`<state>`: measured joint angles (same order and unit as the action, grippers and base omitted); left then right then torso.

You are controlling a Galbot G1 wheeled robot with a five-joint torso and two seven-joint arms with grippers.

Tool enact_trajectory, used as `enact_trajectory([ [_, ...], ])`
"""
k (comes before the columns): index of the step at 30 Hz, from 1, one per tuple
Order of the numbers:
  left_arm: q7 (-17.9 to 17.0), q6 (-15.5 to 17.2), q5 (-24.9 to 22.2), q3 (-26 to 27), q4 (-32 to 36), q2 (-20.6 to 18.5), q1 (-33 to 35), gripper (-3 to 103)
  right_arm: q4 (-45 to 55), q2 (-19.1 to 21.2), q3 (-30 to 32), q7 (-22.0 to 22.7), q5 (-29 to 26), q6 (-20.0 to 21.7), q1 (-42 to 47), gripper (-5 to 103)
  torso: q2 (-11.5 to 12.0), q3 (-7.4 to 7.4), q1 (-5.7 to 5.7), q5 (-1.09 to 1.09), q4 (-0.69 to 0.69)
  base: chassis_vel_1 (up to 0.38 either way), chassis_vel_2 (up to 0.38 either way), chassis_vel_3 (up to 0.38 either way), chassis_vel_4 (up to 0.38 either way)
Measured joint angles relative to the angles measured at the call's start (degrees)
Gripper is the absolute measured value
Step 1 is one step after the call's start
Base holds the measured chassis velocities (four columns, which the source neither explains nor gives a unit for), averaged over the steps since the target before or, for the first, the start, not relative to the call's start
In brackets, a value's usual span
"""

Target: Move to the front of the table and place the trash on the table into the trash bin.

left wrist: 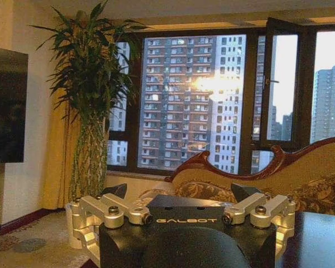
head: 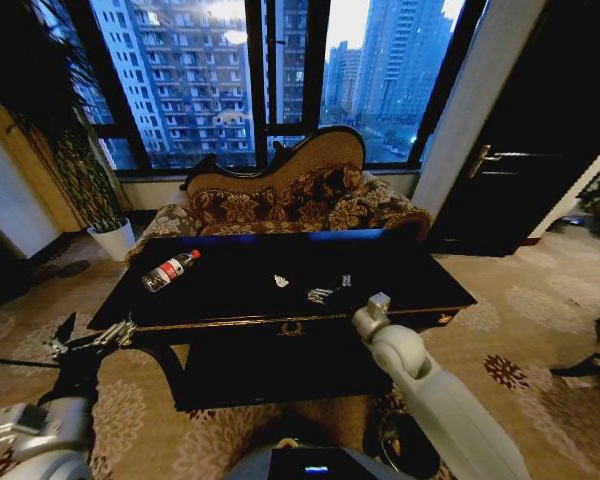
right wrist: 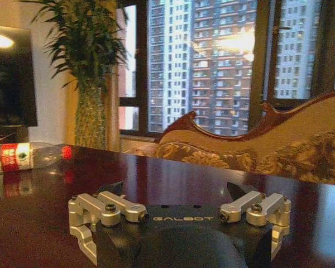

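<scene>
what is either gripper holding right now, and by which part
Nothing. The left gripper and right gripper are both open and empty; the bottle lies untouched on the table.

Head view: black table [head: 230, 290] ahead, sofa [head: 290, 200] behind it under the windows [head: 270, 70]. Bottle [head: 170, 270] lies on its side near the table's left end. White scrap [head: 281, 281] near centre. Left gripper [head: 65, 338] off the table's front-left corner, fingers spread. Right gripper [head: 373, 313] at the front edge, right of centre. Bin [head: 405, 440] on the carpet, partly behind the right arm.
</scene>
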<state>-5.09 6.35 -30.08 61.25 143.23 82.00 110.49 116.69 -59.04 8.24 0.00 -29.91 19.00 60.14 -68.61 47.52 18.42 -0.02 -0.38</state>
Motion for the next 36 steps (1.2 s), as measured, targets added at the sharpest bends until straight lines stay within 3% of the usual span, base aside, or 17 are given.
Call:
enact_trajectory([
  [13, -0.3, 0.0, 0.0, 0.9, 0.1, 0.3, -0.1, 100, -5.4, -1.7, -9.8, 0.0, -1.3, 3.1, -7.9, 100, 0.0, 0.0, 0.0, 0.01, 0.0, 0.0, 0.0, 0.0, 0.0],
  [26, -0.3, 0.0, -0.2, 0.9, 0.1, 0.1, -0.2, 100, -10.5, -2.4, -11.4, 0.0, -1.7, 3.6, -10.6, 102, 0.0, 0.0, 0.0, 0.01, 0.0, 0.0, 0.0, 0.0, 0.0],
  [30, -0.3, 0.0, -0.3, 1.3, 0.1, 0.1, -0.1, 100, -11.5, -2.6, -11.5, 0.0, -1.7, 3.5, -11.0, 94, 0.0, 0.0, 0.0, 0.01, 0.0, 0.0, 0.0, 0.0, 0.0],
  [36, -0.3, 0.0, -0.4, 1.3, 0.1, 0.1, -0.1, 100, -11.5, -2.6, -11.7, 0.0, -1.7, 3.4, -10.7, 70, 0.0, 0.0, 0.0, 0.01, 0.0, 0.0, 0.0, 0.0, 0.0],
])
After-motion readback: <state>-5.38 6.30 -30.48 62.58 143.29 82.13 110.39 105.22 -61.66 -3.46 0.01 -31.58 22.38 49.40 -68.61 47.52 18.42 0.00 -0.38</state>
